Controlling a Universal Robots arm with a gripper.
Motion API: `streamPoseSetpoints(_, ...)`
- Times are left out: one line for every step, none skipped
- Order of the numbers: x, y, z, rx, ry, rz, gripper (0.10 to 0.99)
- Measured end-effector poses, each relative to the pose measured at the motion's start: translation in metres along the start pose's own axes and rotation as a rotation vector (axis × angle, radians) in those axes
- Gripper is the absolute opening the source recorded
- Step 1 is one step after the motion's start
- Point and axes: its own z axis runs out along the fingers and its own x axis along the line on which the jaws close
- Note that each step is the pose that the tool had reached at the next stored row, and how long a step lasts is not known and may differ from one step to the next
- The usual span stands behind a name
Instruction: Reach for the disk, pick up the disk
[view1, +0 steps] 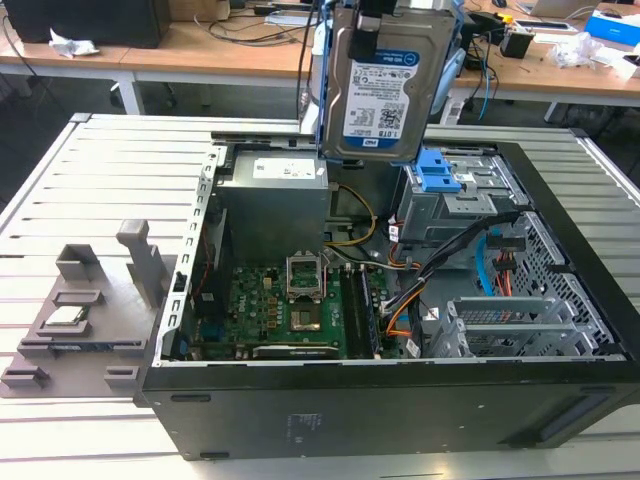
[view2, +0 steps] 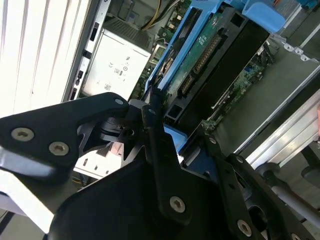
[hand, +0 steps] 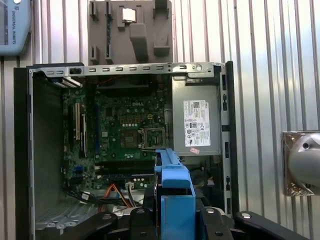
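- In the exterior view, a grey plastic fixture (view1: 90, 300) lies near the left edge of the slatted metal table (view1: 60, 200).
- An open computer case (view1: 400, 420) lies on its side mid-table, with its green motherboard (view1: 290, 310) exposed.
- The disk (view1: 385, 90), framed by its blue carrier, hangs label-outward in the air above the case's far edge.
- The gripper (hand: 173, 216) has its jaws clamped on the disk's carrier.

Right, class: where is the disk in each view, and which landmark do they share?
Exterior view: disk held above the open case, label showing.
Second wrist view: circuit-board underside, over the case.
First wrist view: blue carrier edge-on, before the motherboard.
Shared landmark: silver power supply.
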Motion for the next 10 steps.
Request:
streamPoseSetpoints(0.0012,0.0,0.0,0.0,0.0,0.0,0.369)
streamPoseSetpoints(0.0023,-0.0001,0.0,0.0,0.0,0.0,0.369)
streamPoseSetpoints(0.0038,-0.0002,0.0,0.0,0.0,0.0,0.369)
streamPoseSetpoints(0.0053,-0.0002,0.0,0.0,0.0,0.0,0.369)
streamPoseSetpoints(0.0063,-0.0003,0.0,0.0,0.0,0.0,0.369)
streamPoseSetpoints(0.0077,-0.0003,0.0,0.0,0.0,0.0,0.369)
streamPoseSetpoints(0.0088,-0.0004,0.0,0.0,0.0,0.0,0.369)
streamPoseSetpoints(0.0095,-0.0004,0.0,0.0,0.0,0.0,0.369)
streamPoseSetpoints(0.0101,-0.0004,0.0,0.0,0.0,0.0,0.369)
streamPoseSetpoints(0.0111,-0.0005,0.0,0.0,0.0,0.0,0.369)
